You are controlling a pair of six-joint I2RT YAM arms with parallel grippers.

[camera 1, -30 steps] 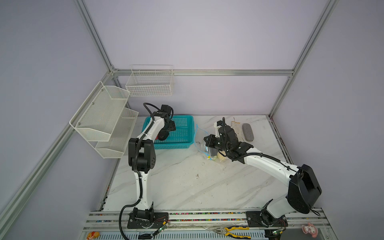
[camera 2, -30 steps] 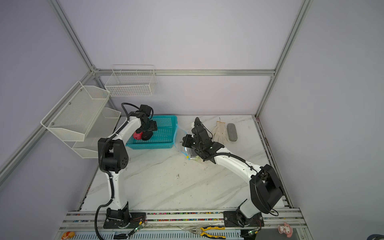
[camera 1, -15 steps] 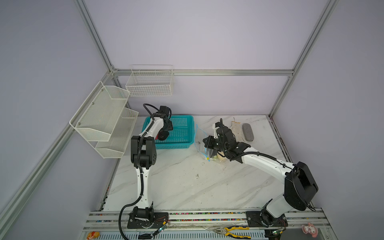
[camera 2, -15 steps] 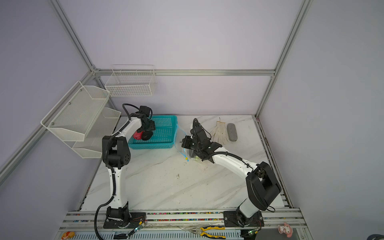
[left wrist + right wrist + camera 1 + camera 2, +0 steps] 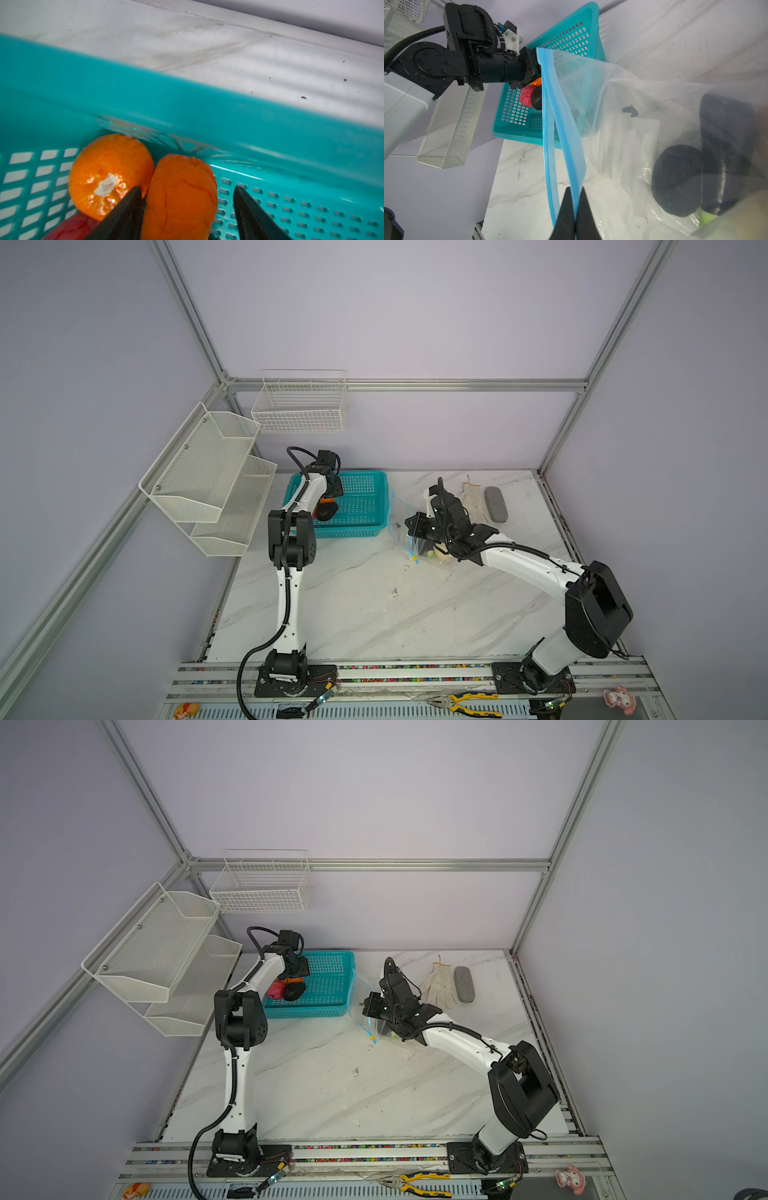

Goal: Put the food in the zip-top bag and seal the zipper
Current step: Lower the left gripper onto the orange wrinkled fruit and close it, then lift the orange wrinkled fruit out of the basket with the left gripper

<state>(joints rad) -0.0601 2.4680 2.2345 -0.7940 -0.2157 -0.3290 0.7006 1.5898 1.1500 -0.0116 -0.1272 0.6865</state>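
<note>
The loading step is in hand, and I'd judge it roughly half done. The left gripper is down inside the teal basket, at the end away from the bag. Its fingers stand open on either side of a wrinkled orange piece. One finger sits in the gap between that piece and a shinier orange beside it, and the other is clear of it, so nothing is gripped yet. A pink-red ball and a dark ball lie at that same end of the basket.

The bag stands just beside the basket's other end. The right gripper holds it up, fingers pinched tight on the blue zipper strip. An eggplant and a black-brown lump are already inside, along with something pale green that is too blurred to name. The yellow slider sits at the end of the strip farther from the basket, and the mouth is unsealed.

The next move, as I see it, calls for a firm squeeze on the wrinkled piece alone, without dragging its neighbour. Then it needs a lift clear of the basket wall and a carry across to the bag's mouth, which looks narrow.

A white label on the bag shows only faint marks I can't read, and I see no brand anywhere.
</note>
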